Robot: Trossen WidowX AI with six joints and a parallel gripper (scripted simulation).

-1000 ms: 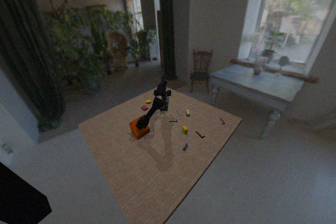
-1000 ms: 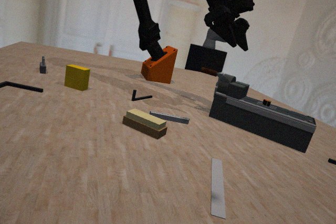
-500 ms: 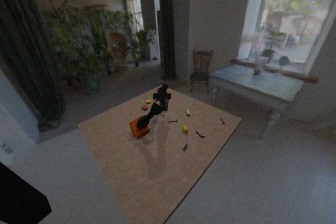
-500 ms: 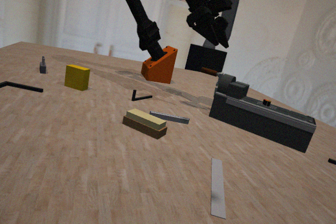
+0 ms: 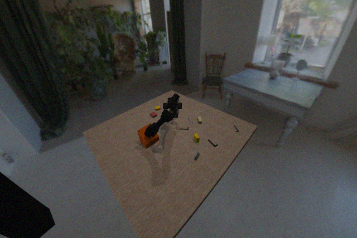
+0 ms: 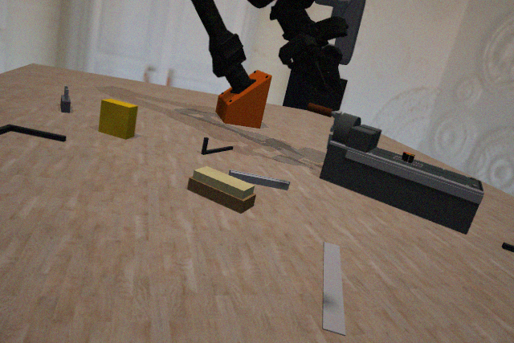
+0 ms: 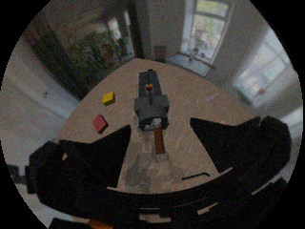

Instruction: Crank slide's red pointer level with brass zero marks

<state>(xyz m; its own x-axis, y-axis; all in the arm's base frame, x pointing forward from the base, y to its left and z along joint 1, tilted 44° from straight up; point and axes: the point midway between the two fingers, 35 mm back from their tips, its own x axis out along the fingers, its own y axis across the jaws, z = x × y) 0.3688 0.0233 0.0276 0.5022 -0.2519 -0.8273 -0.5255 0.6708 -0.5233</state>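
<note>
The dark grey machine stands on the table, its long body pointing away from the arm. Its brown crank handle sticks out from the near end toward the arm. A small red-orange pointer shows on top of the body. The brass marks are too small to tell from it, so whether they are level cannot be read. My gripper is open and empty. In the wrist view the handle appears between the spread fingers; in the exterior view the gripper is above it, with the fingertips dark against a black shape.
A red block and a yellow block lie left of the machine in the wrist view. A black hex key, a brush-like block and a metal bar lie on the other side.
</note>
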